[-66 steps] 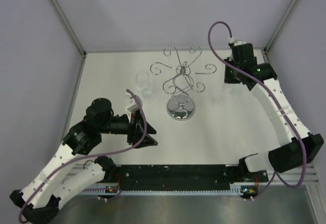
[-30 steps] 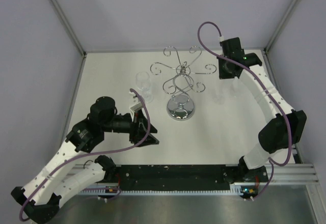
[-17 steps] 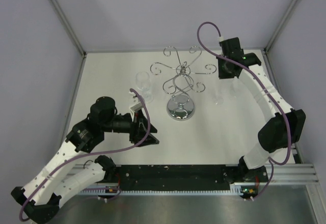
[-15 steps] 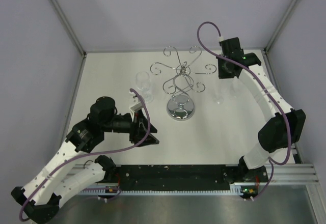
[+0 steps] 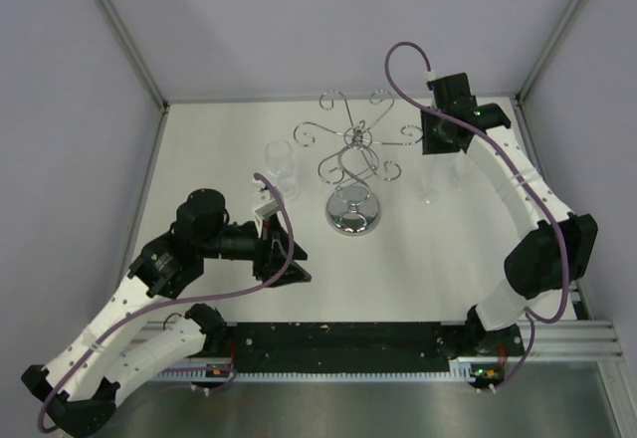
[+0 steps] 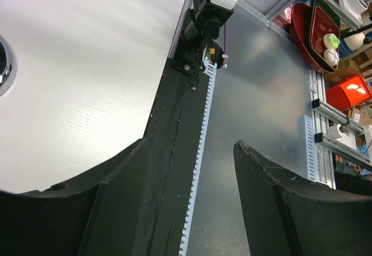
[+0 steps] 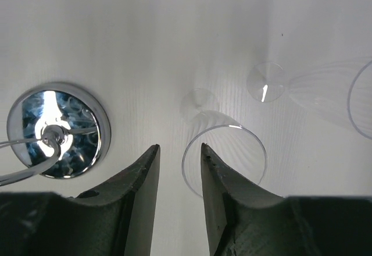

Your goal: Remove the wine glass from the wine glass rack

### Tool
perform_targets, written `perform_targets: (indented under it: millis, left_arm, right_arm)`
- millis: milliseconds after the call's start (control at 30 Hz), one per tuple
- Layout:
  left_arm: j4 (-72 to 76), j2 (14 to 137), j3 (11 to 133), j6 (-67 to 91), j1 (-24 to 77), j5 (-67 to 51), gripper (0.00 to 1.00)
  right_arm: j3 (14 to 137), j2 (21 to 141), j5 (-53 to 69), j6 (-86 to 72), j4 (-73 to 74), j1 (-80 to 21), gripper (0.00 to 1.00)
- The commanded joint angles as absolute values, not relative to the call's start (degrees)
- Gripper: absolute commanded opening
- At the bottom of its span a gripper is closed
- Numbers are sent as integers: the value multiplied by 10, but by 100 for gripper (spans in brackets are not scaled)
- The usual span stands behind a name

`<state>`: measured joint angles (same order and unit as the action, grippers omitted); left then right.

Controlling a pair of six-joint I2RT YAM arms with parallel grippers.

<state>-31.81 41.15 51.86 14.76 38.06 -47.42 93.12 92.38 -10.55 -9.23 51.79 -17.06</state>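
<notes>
The left end effector (image 6: 190,145) is held high with its fingers spread wide and nothing between them. It faces away from the work, so no glass lies ahead of it. Well apart from it, out to one side, clear glasses (image 5: 287,185), 2 as far as I can tell, stand on the tabletop (image 5: 219,149).

The wine glass rack (image 5: 350,209) stands between the 2 arms, nearer the right one. No glass shows on its scroll arms in the top view, though one so clear could escape notice there.

The right end effector (image 7: 180,148) hovers high, close beside 1 scroll tip. Its fingers are parted by only a narrow gap and grip nothing. Directly below it, mostly on its right finger's side, the wine glass (image 7: 225,160) appears to stand rim up on the tabletop, and part of the rim shows through the gap. A second glass (image 7: 265,81) sits farther out on that same side.

The risks, as I judge them:
- With so narrow a gap, a straight descent would land a finger on the rim, which could tip or chip the glass.
- A tipped glass could roll into its neighbour.
- The glass is nearly see-through, so its height below the fingers is hard to judge and an early close would miss it.
- The wrist is close to the scroll tip, so a sideways swing could snag the wire and drag the rack
</notes>
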Motion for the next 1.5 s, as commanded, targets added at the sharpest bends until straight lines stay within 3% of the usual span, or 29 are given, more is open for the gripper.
perform_targets:
  millis: [0, 433, 500, 533, 900, 1200, 1467]
  left_arm:
    - [-319, 415, 526, 135, 384, -475, 66]
    - [-345, 430, 572, 133, 383, -438, 66]
    - [-351, 432, 584, 132, 383, -429, 66]
    - [-352, 433, 589, 132, 383, -424, 68]
    - [-396, 448, 648, 131, 383, -351, 98]
    - [-414, 459, 693, 133, 383, -338, 98]
    - [-420, 473, 752, 133, 383, -251, 98]
  right_arm:
    - [970, 882, -78, -105, 497, -163, 37]
    - [1005, 792, -15, -117, 516, -163, 60]
    - [1004, 771, -2, -124, 512, -163, 81]
    - [1003, 763, -2, -127, 511, -163, 99]
    - [983, 690, 3, -148, 489, -163, 99]
    - [978, 644, -32, -139, 455, -163, 99]
    - [926, 599, -51, -179, 378, -163, 99]
